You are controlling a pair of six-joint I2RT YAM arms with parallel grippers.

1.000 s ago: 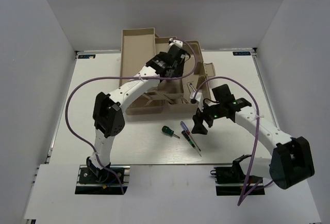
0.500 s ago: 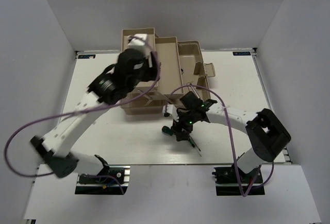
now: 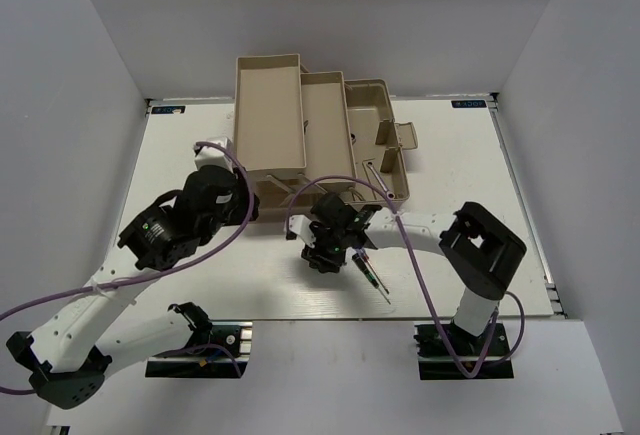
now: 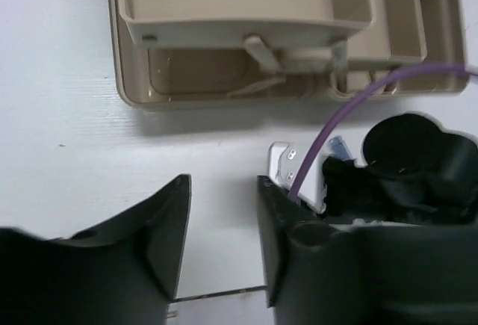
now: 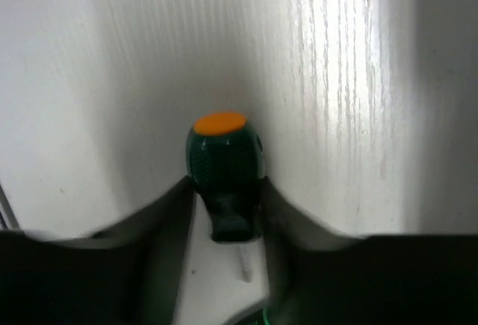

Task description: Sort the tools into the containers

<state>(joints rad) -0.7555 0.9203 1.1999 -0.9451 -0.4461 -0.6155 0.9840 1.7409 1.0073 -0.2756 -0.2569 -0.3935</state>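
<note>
The right gripper (image 5: 225,187) is sitting low on the desk (image 3: 450,155), its fingers narrowed against both sides of a green-handled screwdriver (image 5: 224,153). The orange cap is pointing away from the wrist, and the tool looks to be resting on the desk, not lifted. Just beside this gripper, on its outer side, a purple-and-red-handled screwdriver (image 3: 366,269) is lying loose.

The left gripper (image 4: 222,190) is hanging with its fingers moderately apart and nothing between them. The toolbox (image 3: 268,125) is standing ahead of it, and the right arm's wrist is close at its side.

The sorting seems to be partly done at best. The two long trays are showing bare floors. One slim tool (image 3: 374,177) is lying in the box's low compartment beyond the right gripper, too small to name. At least two screwdrivers are waiting on the desk: the green one is gripped but not yet carried, and the purple one is untouched. Other tools cannot be made out.
</note>
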